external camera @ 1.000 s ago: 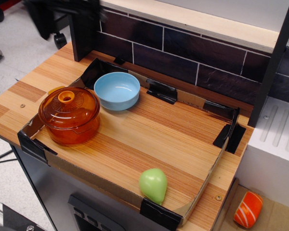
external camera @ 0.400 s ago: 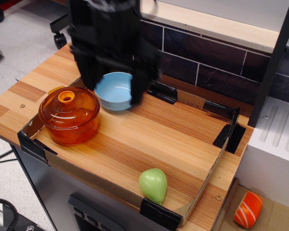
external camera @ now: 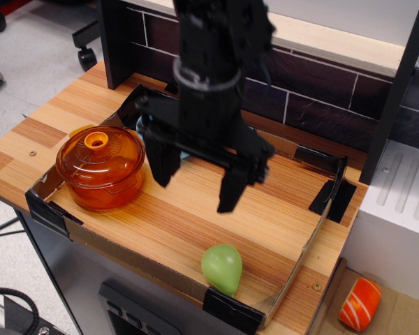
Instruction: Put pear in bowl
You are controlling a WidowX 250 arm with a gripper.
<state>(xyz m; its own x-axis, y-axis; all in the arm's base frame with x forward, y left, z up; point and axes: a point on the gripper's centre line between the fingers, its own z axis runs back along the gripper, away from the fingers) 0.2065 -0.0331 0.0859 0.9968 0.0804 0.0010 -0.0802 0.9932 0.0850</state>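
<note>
The pear (external camera: 222, 269) is a small, smooth, light-green piece with a glossy plastic sheen, rounded at the top and narrowing to a blunt tip that points down toward the near edge. It lies on its side on the counter (external camera: 216, 209), near the front right corner of the low cardboard border (external camera: 314, 234), with nothing touching it.

At the far left stands the orange pot (external camera: 101, 166), translucent and glossy, round, with a domed lid shut on it and a small orange knob on top; what it holds cannot be told through the tinted wall. Just to its right, behind the black arm, only a thin sliver of the light-blue bowl (external camera: 186, 159) shows, so its inside is hidden.

The tool (external camera: 195, 185) hangs over the middle of the counter, matte black and blocky, its two long fingers (external camera: 231, 188) pointing down and spread wide apart with nothing between them. It is above the wood, well apart from the pear, which lies nearer the camera and slightly to the right.

The counter is striped wood laminate in warm brown tones, edged by brown cardboard strips fastened with black tape at the corners. Behind it runs a wall of dark glossy tiles (external camera: 314, 98) under a pale wooden shelf. At the far lower right, off the counter, sits an orange-and-white striped toy (external camera: 359, 303).
</note>
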